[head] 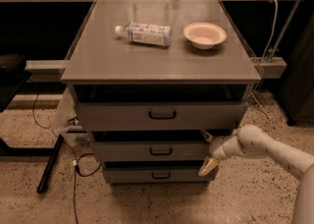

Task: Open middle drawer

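Observation:
The grey cabinet [162, 66] has three drawer fronts stacked under its top. The middle drawer [127, 152] has a small black bar handle [161, 151], and a dark gap shows above its front. My gripper [206, 151] is at the right end of the middle drawer front, reaching in from the right on the white arm [265, 147]. It is open: one fingertip [204, 134] shows above the front's right corner and the yellowish one [208, 167] below it. Nothing is held.
A plastic bottle [143, 33] lies on the cabinet top beside a white bowl [204, 35]. The top drawer [117, 115] and bottom drawer [127, 174] sit above and below the middle one. Cables [78, 166] and a black bar [49, 164] lie on the floor at left.

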Robot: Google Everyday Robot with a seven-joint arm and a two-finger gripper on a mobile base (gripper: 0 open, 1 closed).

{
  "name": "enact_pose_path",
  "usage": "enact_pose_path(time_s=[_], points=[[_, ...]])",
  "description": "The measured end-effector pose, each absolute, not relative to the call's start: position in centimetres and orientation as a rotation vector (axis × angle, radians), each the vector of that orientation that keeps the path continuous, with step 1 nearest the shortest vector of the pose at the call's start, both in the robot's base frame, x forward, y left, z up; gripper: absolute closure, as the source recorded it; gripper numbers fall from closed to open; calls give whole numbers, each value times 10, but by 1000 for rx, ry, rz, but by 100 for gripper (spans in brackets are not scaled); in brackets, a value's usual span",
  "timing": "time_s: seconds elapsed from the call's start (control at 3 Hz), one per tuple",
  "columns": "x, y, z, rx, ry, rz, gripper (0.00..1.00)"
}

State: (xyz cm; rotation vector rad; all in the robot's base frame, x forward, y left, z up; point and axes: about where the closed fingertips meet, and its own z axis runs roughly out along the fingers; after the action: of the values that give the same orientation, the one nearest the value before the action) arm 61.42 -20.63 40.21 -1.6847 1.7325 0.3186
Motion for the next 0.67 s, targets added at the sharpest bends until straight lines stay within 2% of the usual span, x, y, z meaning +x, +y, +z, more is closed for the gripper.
enact_pose_path(time_s=[0.33,0.67], points=[[614,-206,405,-1685,1732,319,16],[614,-206,405,-1685,1732,319,40]])
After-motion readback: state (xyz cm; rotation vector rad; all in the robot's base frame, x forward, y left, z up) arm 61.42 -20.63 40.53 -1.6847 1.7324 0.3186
